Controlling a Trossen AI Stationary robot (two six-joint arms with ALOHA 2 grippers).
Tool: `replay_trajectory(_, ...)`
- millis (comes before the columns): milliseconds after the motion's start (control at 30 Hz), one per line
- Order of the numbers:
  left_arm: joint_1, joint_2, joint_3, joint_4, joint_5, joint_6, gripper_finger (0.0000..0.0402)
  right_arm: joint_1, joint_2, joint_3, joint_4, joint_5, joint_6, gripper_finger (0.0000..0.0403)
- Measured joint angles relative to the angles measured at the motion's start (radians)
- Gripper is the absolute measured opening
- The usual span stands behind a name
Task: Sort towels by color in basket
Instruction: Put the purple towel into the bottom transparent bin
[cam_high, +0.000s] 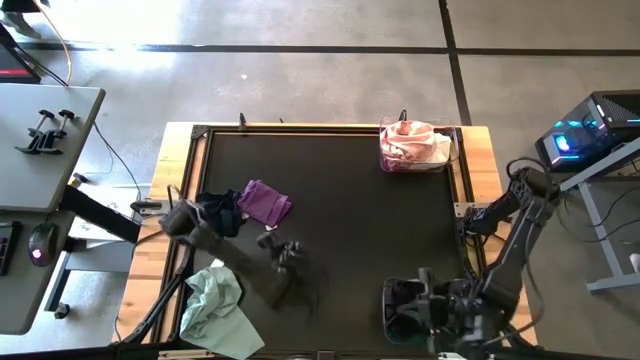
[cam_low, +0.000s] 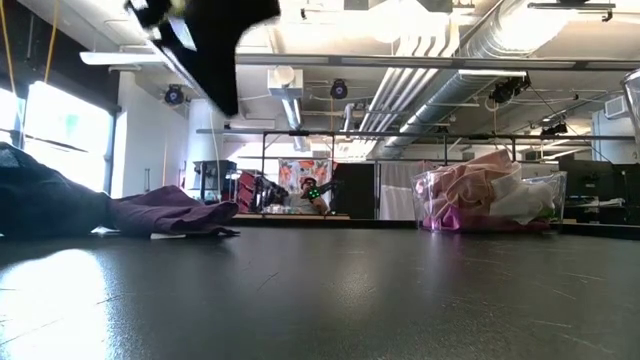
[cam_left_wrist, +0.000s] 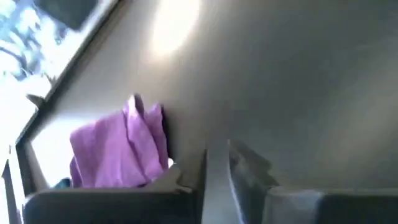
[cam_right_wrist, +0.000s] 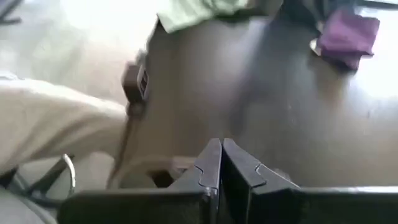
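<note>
A clear basket (cam_high: 450, 150) at the table's far right holds pink and white towels (cam_high: 408, 142). A purple towel (cam_high: 265, 202) lies flat on the mat at the left, with a navy-black towel (cam_high: 218, 210) touching its left side. A pale mint towel (cam_high: 215, 305) lies over the near left edge. My left gripper (cam_high: 283, 252) hovers above the mat, near of the purple towel (cam_left_wrist: 118, 149). Its fingers stand a narrow gap apart with nothing between them (cam_left_wrist: 217, 152). My right gripper (cam_high: 392, 312) waits shut at the near right corner (cam_right_wrist: 221, 146).
The wooden table frame (cam_high: 170, 170) rims the black mat. Bare mat stretches across the middle (cam_high: 350, 230) between the left towels and the basket (cam_low: 490, 200). Another table with clamps (cam_high: 45, 130) stands off to the left, and a computer (cam_high: 590, 135) to the right.
</note>
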Motion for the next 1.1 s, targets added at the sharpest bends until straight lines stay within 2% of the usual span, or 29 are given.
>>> replay_trajectory(133, 0.105, -0.092, -0.18, 0.014, 0.082, -0.005, 0.0112, -0.025, 0.005, -0.041, 0.006, -0.11, 0.011, 0.0)
replay_trajectory(267, 0.206, -0.205, -0.346, 0.062, 0.131, -0.001, 0.0171, -0.029, 0.006, -0.062, 0.024, -0.123, 0.019, 0.0)
replay_trajectory(400, 0.305, -0.32, -0.51, 0.246, 0.163, 0.087, 0.0217, -0.028, 0.007, -0.064, 0.033, -0.122, 0.013, 0.0)
replay_trajectory(533, 0.401, -0.406, -0.656, 0.426, 0.22, 0.15, 0.0237, -0.028, 0.008, -0.064, 0.05, -0.119, 0.011, 0.0)
replay_trajectory(700, 0.492, -0.414, -0.818, 0.635, 0.297, 0.21, 0.0238, -0.028, 0.008, -0.064, 0.05, -0.111, 0.011, 0.0)
replay_trajectory(867, 0.526, -0.414, -0.932, 0.894, 0.359, 0.313, 0.0227, -0.028, 0.008, -0.064, 0.053, -0.11, 0.011, 0.0)
replay_trajectory(967, 0.518, -0.411, -0.957, 0.987, 0.358, 0.337, 0.0193, -0.028, 0.008, -0.064, 0.052, -0.093, 0.01, 0.0)
replay_trajectory(1100, 0.493, -0.41, -0.959, 1.042, 0.368, 0.387, 0.0112, -0.029, 0.008, -0.064, 0.05, -0.069, -0.01, 0.0)
